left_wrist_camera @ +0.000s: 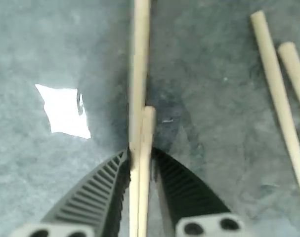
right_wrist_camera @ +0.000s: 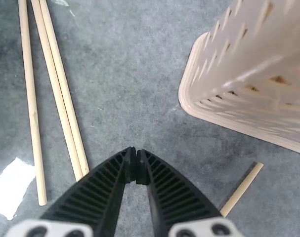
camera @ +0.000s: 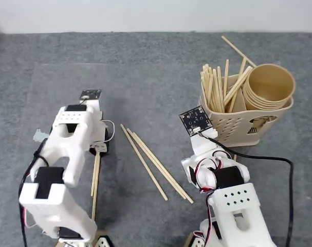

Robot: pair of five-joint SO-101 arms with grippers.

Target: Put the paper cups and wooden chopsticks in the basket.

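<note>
My left gripper [left_wrist_camera: 140,153] is shut on two wooden chopsticks [left_wrist_camera: 139,74], side by side between its ribbed fingers. In the high view these two chopsticks [camera: 95,180] run toward the table's front edge below the left gripper [camera: 99,149], low over the mat. Three loose chopsticks [camera: 156,163] lie diagonally in the middle of the mat. The beige basket [camera: 248,126] at the right holds stacked paper cups [camera: 269,85] and several chopsticks [camera: 217,87]. My right gripper [right_wrist_camera: 136,154] is shut on nothing, low over the mat between the three loose chopsticks [right_wrist_camera: 51,89] and the basket [right_wrist_camera: 248,74].
A short chopstick end [right_wrist_camera: 241,190] lies on the mat by the basket's base. White patches of glare show on the grey mat. A black cable [camera: 279,164] loops beside the right arm.
</note>
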